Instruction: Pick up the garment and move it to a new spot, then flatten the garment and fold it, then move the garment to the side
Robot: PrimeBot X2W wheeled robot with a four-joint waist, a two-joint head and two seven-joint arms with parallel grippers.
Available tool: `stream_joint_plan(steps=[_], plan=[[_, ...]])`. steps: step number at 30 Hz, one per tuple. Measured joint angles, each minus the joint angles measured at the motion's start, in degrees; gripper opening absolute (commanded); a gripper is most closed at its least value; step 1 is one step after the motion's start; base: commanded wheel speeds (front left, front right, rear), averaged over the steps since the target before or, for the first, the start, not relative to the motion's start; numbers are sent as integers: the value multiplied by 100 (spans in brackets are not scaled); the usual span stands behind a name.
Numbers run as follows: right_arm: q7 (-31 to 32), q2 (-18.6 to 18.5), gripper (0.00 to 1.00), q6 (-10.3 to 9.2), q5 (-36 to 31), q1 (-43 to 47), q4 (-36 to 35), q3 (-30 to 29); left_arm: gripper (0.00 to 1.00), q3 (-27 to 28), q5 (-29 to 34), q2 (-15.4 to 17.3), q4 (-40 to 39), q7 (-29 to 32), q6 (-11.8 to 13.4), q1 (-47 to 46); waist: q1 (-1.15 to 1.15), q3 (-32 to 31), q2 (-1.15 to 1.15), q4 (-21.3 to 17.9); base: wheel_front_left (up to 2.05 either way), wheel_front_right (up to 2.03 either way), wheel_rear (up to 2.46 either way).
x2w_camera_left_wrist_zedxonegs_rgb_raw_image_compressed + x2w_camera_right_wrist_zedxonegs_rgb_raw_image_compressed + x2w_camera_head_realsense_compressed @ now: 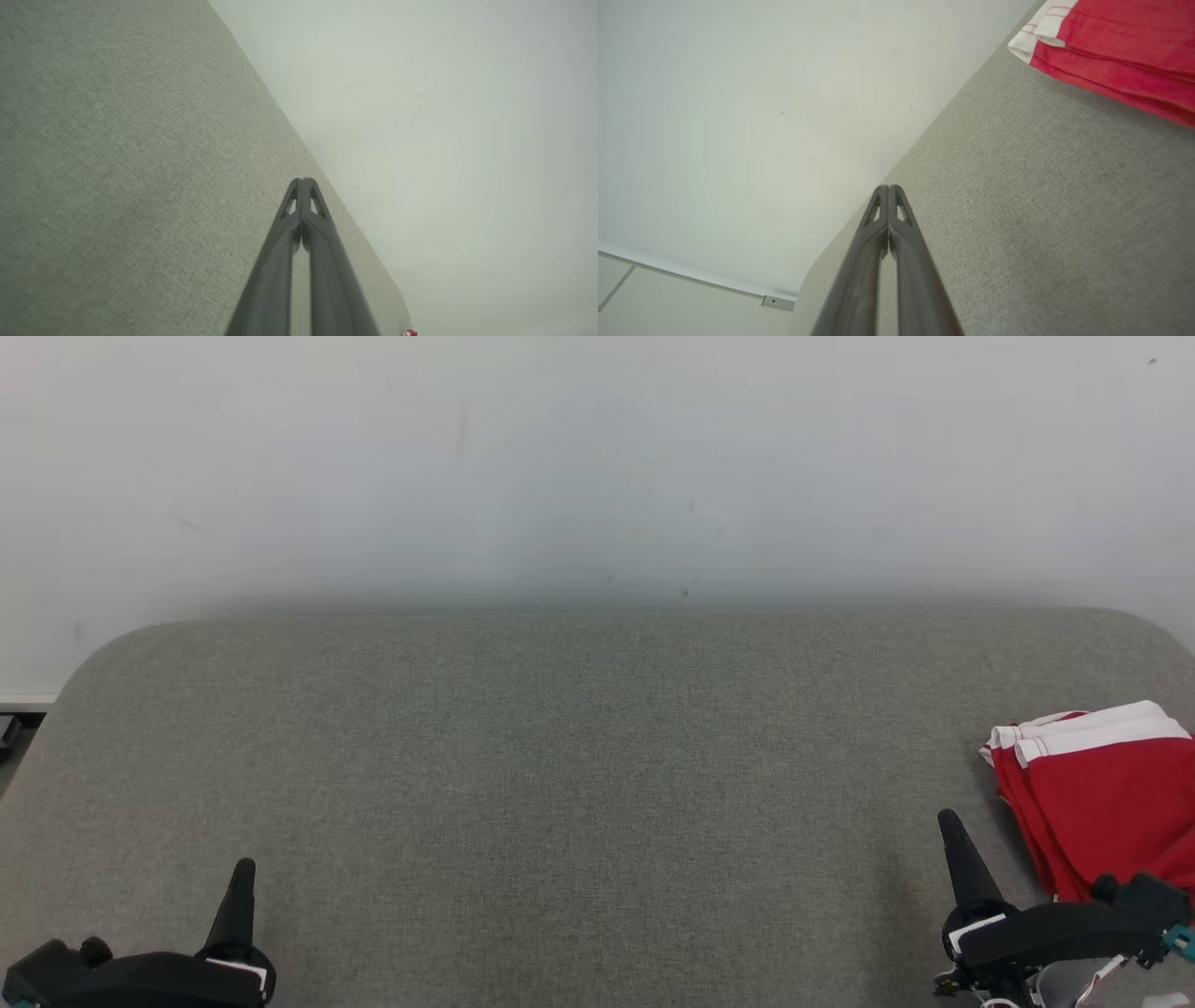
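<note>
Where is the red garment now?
In the head view the red garment lies folded at the far right of the grey surface, just right of the right hand.

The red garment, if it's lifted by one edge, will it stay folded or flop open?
Probably flops: the red garment lies in thin, soft stacked layers, so one edge lifted would likely let it unfold. Being thin cloth, it is probably light. On the woven grey surface it may bunch rather than slide.

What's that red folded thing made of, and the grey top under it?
Red garment: soft matte cloth, likely a light jersey; stitch lines and white bands show at its folded edges. Grey tabletop: covered in matte woven fabric; a fine crosshatch weave shows up close. What lies beneath is hidden.
</note>
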Motion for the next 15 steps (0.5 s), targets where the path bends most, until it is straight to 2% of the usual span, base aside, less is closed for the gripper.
stream_joint_plan(steps=[15], plan=[[126,-3,0,0,756,-123,-7,-45,0,360,-657,-158,46,238,-189,-139,0,40,0,-7,0,0,0]])
